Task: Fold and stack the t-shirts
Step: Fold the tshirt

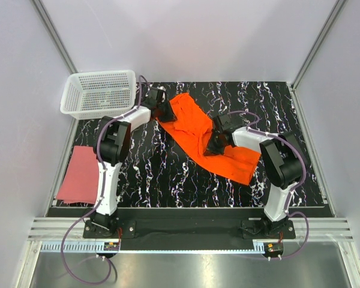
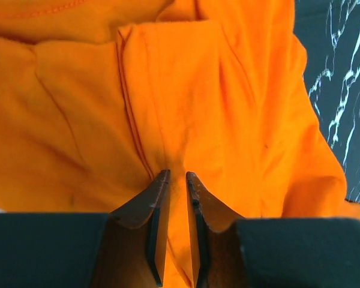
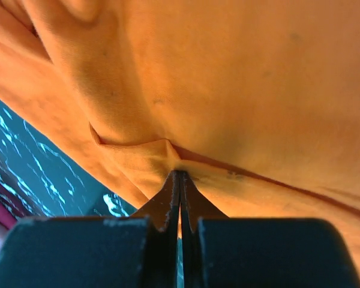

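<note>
Pink shirt (image 1: 78, 174) lies flat at near left, looks already folded. Left claw (image 2: 177, 180) pinches the orange shirt (image 1: 198, 129) at its far end. Right claw (image 3: 180, 174) is pressed tight on its near-right edge. Orange shirt sits mid-surface, unfolded, so folding and stacking remain.

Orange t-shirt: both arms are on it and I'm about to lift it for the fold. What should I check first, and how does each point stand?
1. Left gripper grip: jaws pinch a fold of the bright orange cloth t-shirt. Ok.
2. Right gripper grip: jaws shut on a pucker at the shirt's edge. Ok.
3. Shirt spread flat: it lies as a wrinkled diagonal strip. Not ok.
4. Dusty pink-red cloth t-shirt out of the way: flat at the left edge of the black marbled table, apart. Ok.
5. White plastic mesh basket clear of the left arm: close beside it. Cannot tell.
</note>
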